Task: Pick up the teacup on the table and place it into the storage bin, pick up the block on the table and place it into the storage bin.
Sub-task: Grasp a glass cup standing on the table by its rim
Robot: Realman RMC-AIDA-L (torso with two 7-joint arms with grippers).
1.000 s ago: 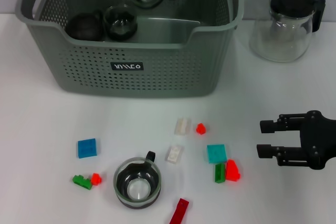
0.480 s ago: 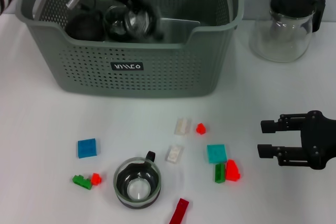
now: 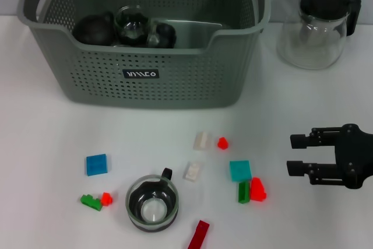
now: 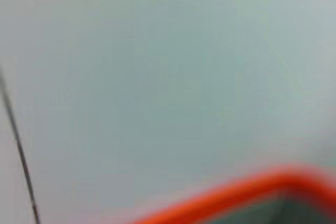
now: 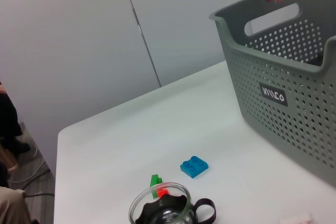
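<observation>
A glass teacup (image 3: 152, 203) stands at lower centre of the desk (image 3: 52, 138), blocks scattered around it, nearest a white block and a green-and-red pair. The storage bin (image 3: 145, 74) fills the upper left, holding cups. The right end effector (image 3: 296, 154), fingers spread, hovers at lower right.

**A bare test room — lab or office**

A plain white table (image 3: 52, 138) stands against blank pale wall panels (image 5: 79, 40) with a thin vertical seam — no household furnishing anywhere. On the table sit staged props: a perforated grey-green storage bin (image 3: 175, 80), a glass jug (image 3: 315, 30) at far right, and scattered toy building blocks (image 3: 97, 164) near a glass teacup (image 3: 152, 204).
</observation>
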